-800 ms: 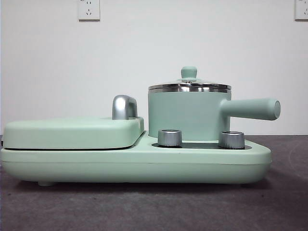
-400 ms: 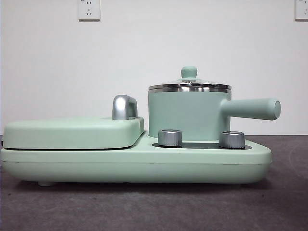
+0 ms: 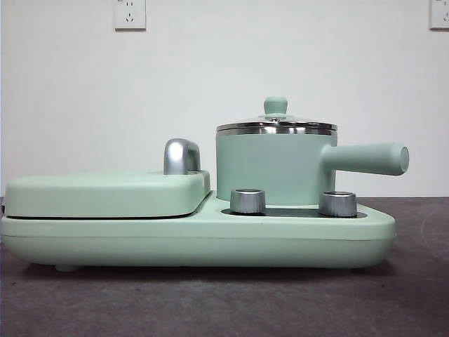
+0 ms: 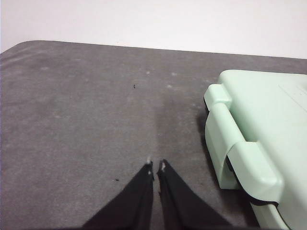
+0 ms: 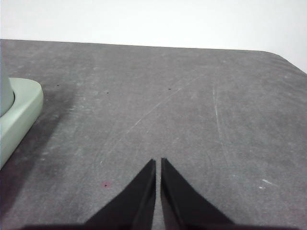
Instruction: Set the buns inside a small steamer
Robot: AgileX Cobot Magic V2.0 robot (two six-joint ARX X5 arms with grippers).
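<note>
Starting at the left gripper (image 4: 156, 165), the two black jaws are seen pressed nearly together with nothing between them, held above bare grey table (image 4: 86, 120), with the flat lidded grill section (image 4: 259, 124) of the mint-green cooker just beside. The right gripper (image 5: 158, 163) is likewise closed to a thin slit and empty, over open table, with only a corner of the cooker base (image 5: 19, 110) at the edge of its view.

The small steamer (image 3: 273, 165) is seated on the cooker base beside the grill section, its glass lid (image 3: 276, 125) in place and its straight handle (image 3: 365, 159) pointing sideways. The buns are not shown in any view, so their place cannot be told.

The buns are judged to be light, soft and easily dented; a gentle grip across the middle of each is advised. The lid must be lifted first, best taken by its green knob (image 3: 276, 105).

Compared with the earlier front pictures, nothing is found to have moved.
</note>
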